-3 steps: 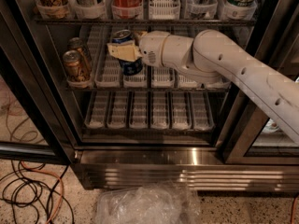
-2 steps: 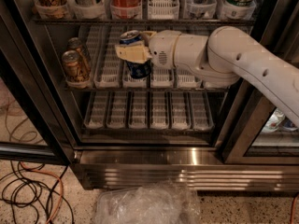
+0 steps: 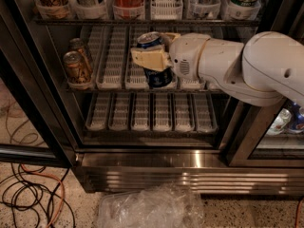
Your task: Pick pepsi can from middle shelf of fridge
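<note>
Clamping pepsi can (image 3: 159, 77), gripper (image 3: 156, 51) above middle shelf (image 3: 111, 68).

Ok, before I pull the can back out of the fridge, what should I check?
1. Gripper shut on the pepsi can: ok, a finger on either side.
2. Can lifted off the middle shelf: cannot tell.
3. Brown cans apart from the gripper: ok, empty lanes lie between.
4. Headroom under the upper shelf: cannot tell; the can's top looks close to it.
5. Floor for backing away: not ok, a plastic bag and cables lie in front of the fridge.
</note>
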Available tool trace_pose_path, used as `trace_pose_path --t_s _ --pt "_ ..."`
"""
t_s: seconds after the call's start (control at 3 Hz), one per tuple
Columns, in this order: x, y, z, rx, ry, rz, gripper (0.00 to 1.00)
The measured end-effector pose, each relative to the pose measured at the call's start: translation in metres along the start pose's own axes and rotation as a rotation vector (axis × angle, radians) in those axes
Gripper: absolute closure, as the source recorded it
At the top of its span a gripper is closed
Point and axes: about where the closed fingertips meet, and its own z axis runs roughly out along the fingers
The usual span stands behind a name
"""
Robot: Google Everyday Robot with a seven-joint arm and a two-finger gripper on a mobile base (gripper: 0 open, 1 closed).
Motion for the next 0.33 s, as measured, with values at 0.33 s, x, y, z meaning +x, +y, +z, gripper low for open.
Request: trace_pose_path --t_s 0.33 --pt "-0.0093 0.004 -0.0223 0.039 -0.031 0.001 1.0"
